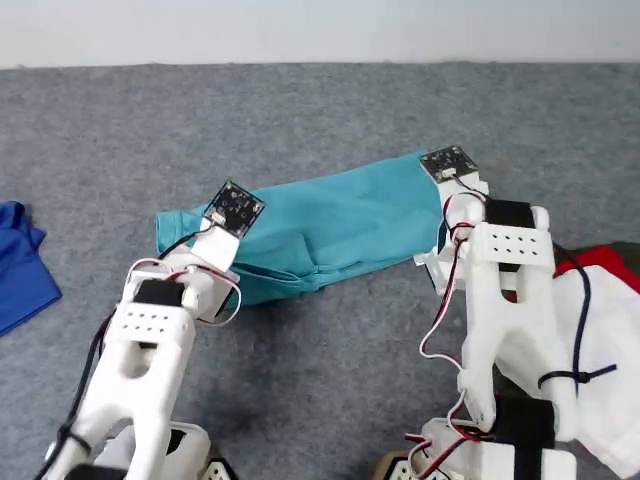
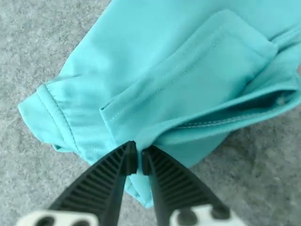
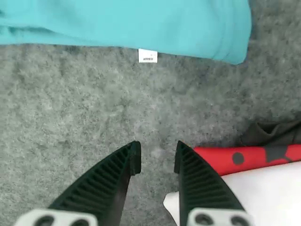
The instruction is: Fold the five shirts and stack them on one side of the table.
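A teal shirt [image 1: 330, 225] lies folded into a long band across the middle of the grey table. My left gripper [image 2: 138, 160] is shut on the teal shirt [image 2: 188, 70], pinching the fabric at its near edge close to the hemmed end. My left arm [image 1: 190, 280] stands over that left end. Over bare table beside the shirt's other end [image 3: 141, 23] my right gripper [image 3: 157, 157] hangs open, holding nothing. A small white tag [image 3: 148, 56] sticks out from the shirt's edge there. My right arm [image 1: 500, 250] rises at the shirt's right end.
A blue shirt [image 1: 18, 265] lies at the far left edge. A red shirt [image 1: 600, 262] and a white shirt [image 1: 610, 360] are heaped at the right, partly under my right arm, with the red cloth [image 3: 249, 157] close beside the right gripper. Grey table [image 1: 330, 380] lies in front.
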You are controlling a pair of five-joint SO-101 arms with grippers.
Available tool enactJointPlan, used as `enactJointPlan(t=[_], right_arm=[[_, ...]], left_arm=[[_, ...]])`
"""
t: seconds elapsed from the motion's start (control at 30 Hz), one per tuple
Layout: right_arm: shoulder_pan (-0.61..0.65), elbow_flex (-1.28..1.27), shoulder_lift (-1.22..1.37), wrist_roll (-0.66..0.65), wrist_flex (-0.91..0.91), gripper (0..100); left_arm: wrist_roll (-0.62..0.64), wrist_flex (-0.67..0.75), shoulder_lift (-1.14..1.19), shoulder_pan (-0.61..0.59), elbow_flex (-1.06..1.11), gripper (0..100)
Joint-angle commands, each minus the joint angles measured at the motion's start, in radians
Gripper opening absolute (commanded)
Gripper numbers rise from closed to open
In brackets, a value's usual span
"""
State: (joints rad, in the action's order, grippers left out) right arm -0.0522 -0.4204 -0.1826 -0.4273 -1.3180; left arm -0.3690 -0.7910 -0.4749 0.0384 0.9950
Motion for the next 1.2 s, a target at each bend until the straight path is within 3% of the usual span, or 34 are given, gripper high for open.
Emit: enactJointPlan(t=[0.0,0.17,0.33,0.73,1.03,1.17], right_arm=[[0.004,0.0,-0.041,0.011,0.008,13.2],[0.005,0.0,-0.041,0.011,0.007,13.2],[0.004,0.0,-0.041,0.011,0.005,13.2],[0.007,0.0,-0.041,0.011,0.002,13.2],[0.008,0.0,-0.041,0.011,0.002,13.2],[0.012,0.0,-0.041,0.011,0.002,13.2]], left_arm=[[0.021,0.018,0.094,-0.006,-0.096,1],[0.114,0.015,0.203,-0.006,-0.223,1],[0.12,-0.071,0.253,-0.008,-0.312,1],[0.167,-0.141,0.259,-0.008,-0.335,1],[0.23,-0.135,0.265,-0.008,-0.335,1],[0.267,-0.071,0.267,-0.035,-0.335,1]])
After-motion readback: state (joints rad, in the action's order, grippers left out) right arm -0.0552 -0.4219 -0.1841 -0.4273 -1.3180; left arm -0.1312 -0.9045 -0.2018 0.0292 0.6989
